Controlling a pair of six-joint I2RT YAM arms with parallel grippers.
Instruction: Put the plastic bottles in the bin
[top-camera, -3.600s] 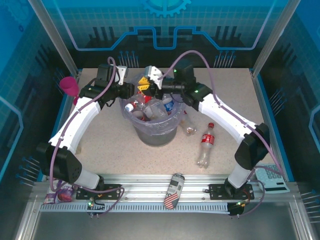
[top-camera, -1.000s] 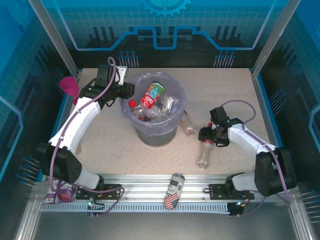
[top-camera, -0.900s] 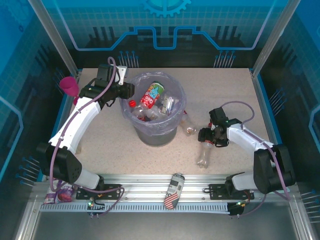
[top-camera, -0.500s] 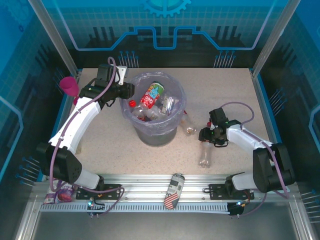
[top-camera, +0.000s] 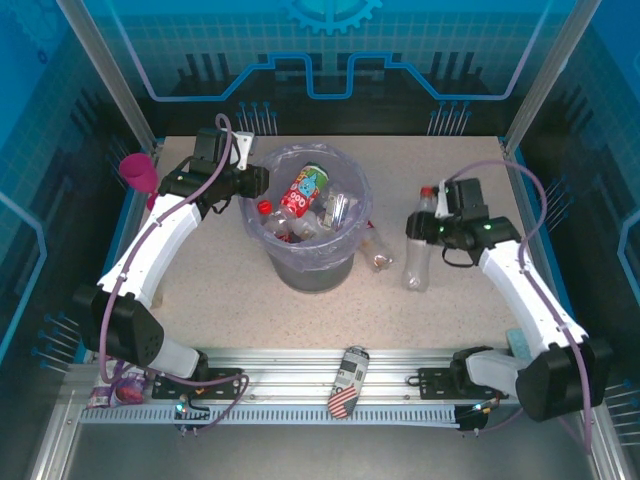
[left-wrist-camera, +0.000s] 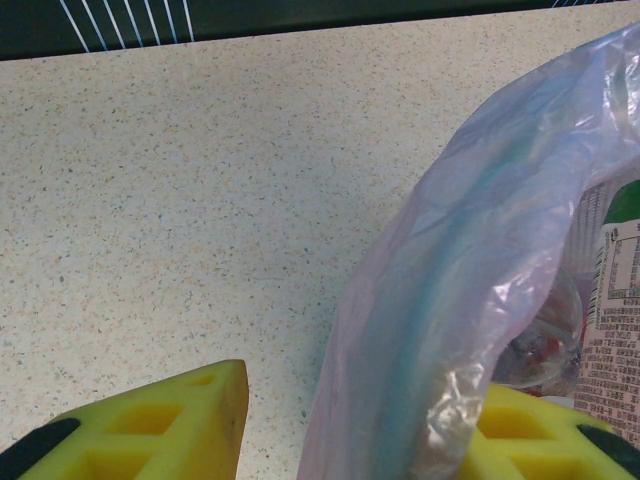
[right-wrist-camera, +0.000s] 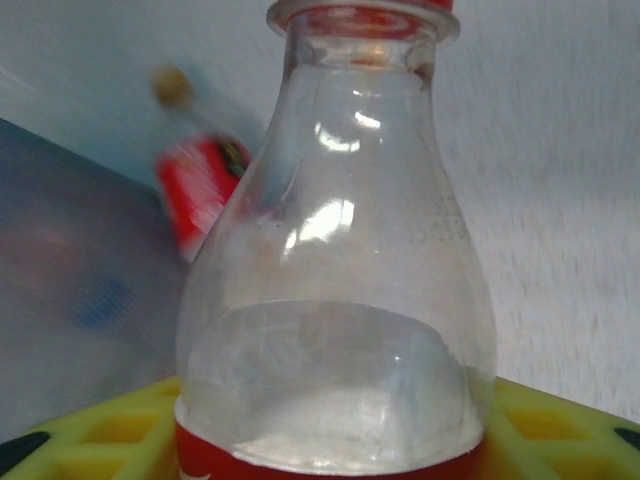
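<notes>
One clear bottle (top-camera: 418, 245) with a red cap and red label is seen from above, pinched just below its shoulder by the right claw (top-camera: 432, 232). It is held over the bench (top-camera: 220, 300), to the right of the bin (top-camera: 366, 205), with its cap toward the far side. It is judged to be held off the bench, ready to be carried to the bin's mouth. Several bottles (top-camera: 305, 190) lie inside the lined bin. A second bottle (top-camera: 378, 250) lies on the bench just beside the bin's right wall and is judged to be left for collection. The left claw (top-camera: 258, 182) is set at the bin's far-left rim, probably so that the bin is steadied while bottles are dropped in. A patterned can (top-camera: 347, 385) lies on the near rail and a pink goblet (top-camera: 138, 175) sits at the far left.

From the left wrist, the left claw (left-wrist-camera: 360, 430) is seen spread. Its yellow fingers (left-wrist-camera: 150, 430) are placed either side of the lavender bag (left-wrist-camera: 470, 260), whose film lies against the right-hand finger.

From the right wrist, the right claw (right-wrist-camera: 320, 440) is seen pressed onto the bottle (right-wrist-camera: 335, 260) at the top of its label. Behind it, blurred, the second bottle (right-wrist-camera: 200, 190) is made out beside the bin (right-wrist-camera: 60, 290).
</notes>
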